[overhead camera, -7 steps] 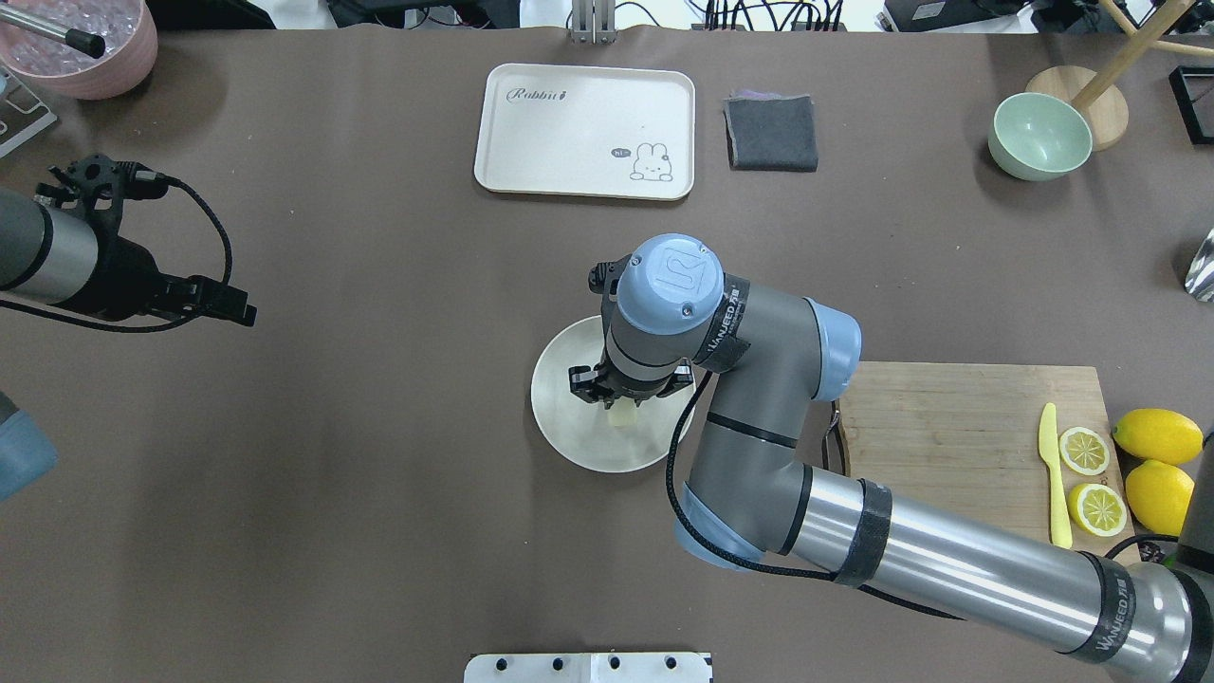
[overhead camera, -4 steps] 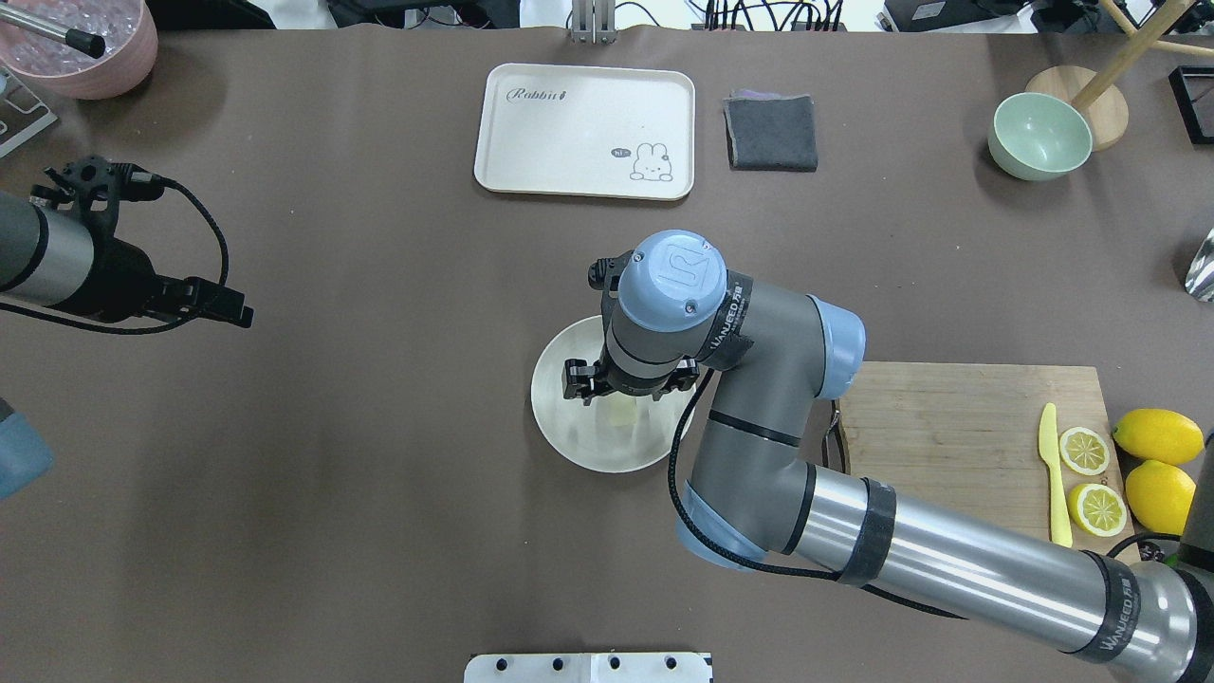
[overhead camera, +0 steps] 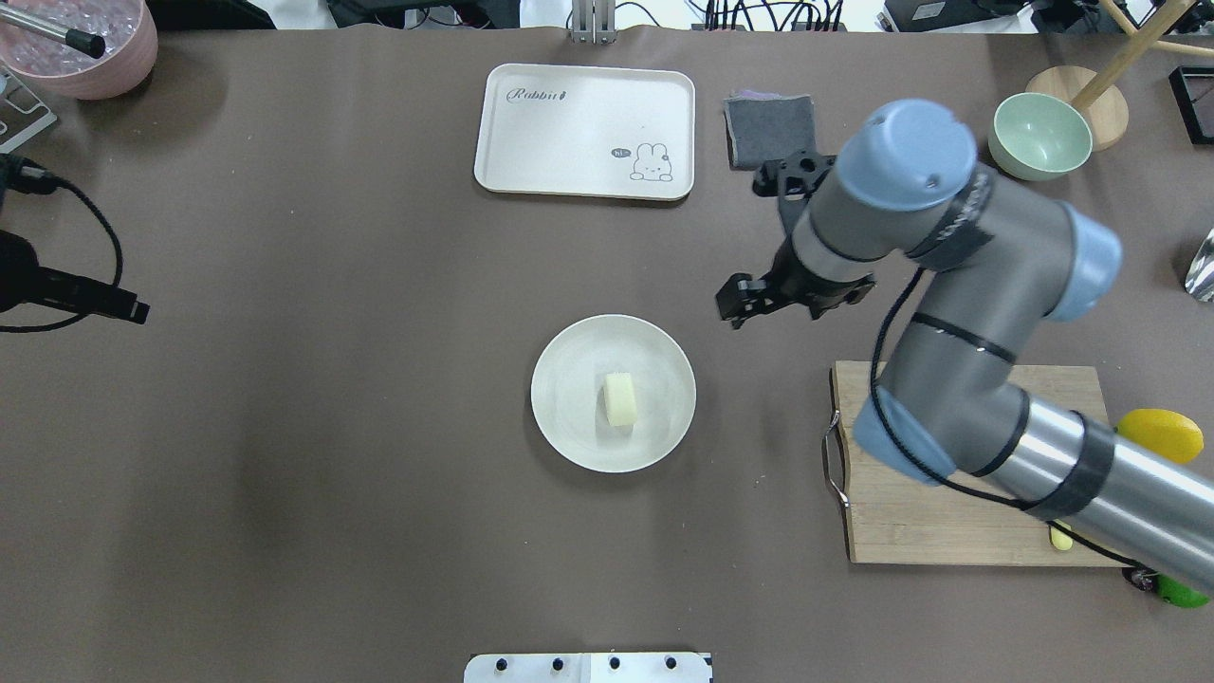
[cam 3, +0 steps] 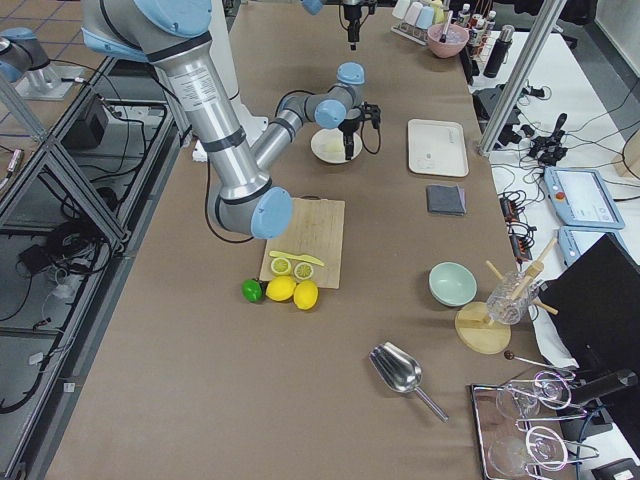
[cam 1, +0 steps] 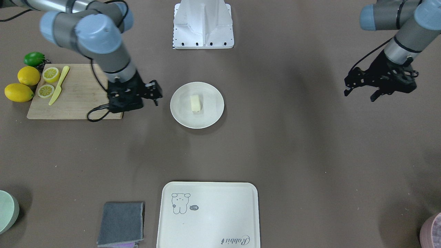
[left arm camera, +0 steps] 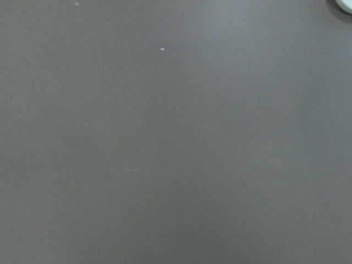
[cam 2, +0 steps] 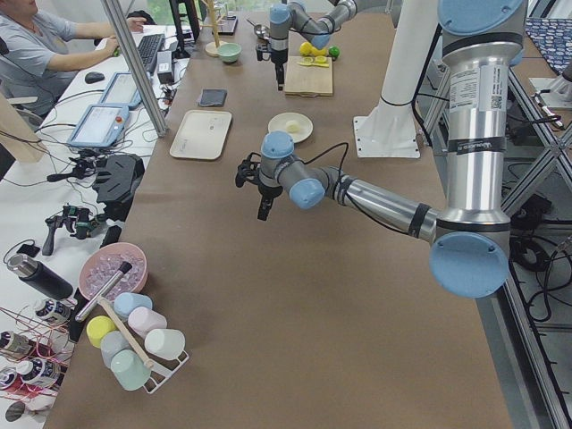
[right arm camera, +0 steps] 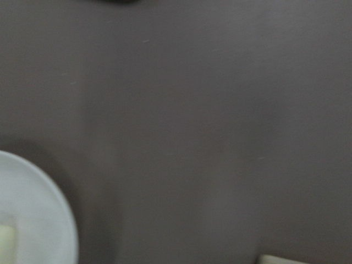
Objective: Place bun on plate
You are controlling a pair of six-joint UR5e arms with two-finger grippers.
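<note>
The pale cream bun [overhead camera: 619, 398] [cam 1: 195, 103] lies free in the middle of the round off-white plate [overhead camera: 564, 422] [cam 1: 211, 117] at the table's centre. My right gripper [overhead camera: 793, 302] [cam 1: 155, 94] hangs open and empty above the bare cloth, off the plate's right side in the overhead view, between the plate and the cutting board. The right wrist view catches the plate's rim [right arm camera: 38, 214] at its lower left. Far off at the table's left edge, my left gripper [cam 1: 360, 94] [overhead camera: 114, 308] also stands open with nothing in it. Its wrist view shows only brown cloth.
A cream rabbit-print tray [overhead camera: 583, 128] and a grey folded cloth [overhead camera: 759, 133] lie at the far side. A green bowl [overhead camera: 1039, 136] sits far right. The wooden cutting board [overhead camera: 948, 474] under the right arm carries a yellow knife [cam 1: 59, 86] and lemon slices, with whole lemons [cam 1: 20, 84] beside it.
My right gripper has left the plate, rising and moving right and away, and the bun stays on the plate. The left arm has drawn back toward the left edge.
</note>
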